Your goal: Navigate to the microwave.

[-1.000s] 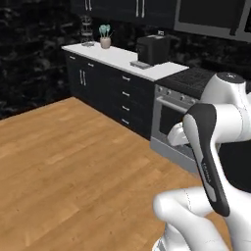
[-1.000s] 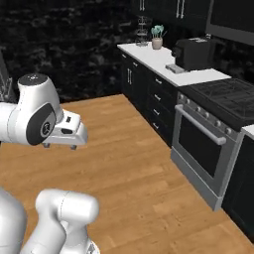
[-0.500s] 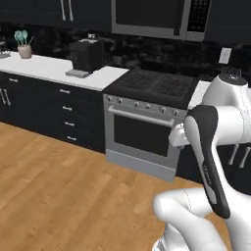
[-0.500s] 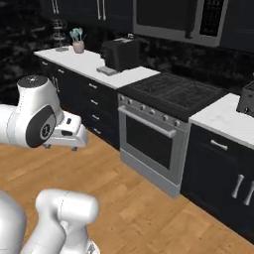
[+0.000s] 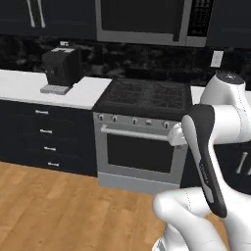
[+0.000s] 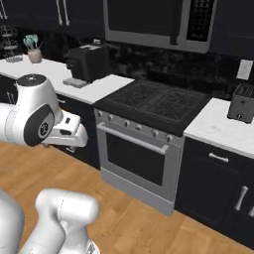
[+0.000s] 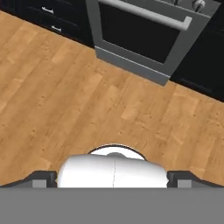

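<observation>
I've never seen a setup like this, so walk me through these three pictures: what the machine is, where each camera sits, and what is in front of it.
This is a rendered kitchen with a white robot arm on a driving base. Two cameras ride on the base behind the arm, one to its left and one to its right. The third sits on the hand and looks down at the wooden floor.

Ahead stands a stove, and mounted above it the microwave, the robot's goal. On the white counter stands a small black appliance; a toaster stands right of the stove. The pincer holds nothing that I can see; it is open.
</observation>
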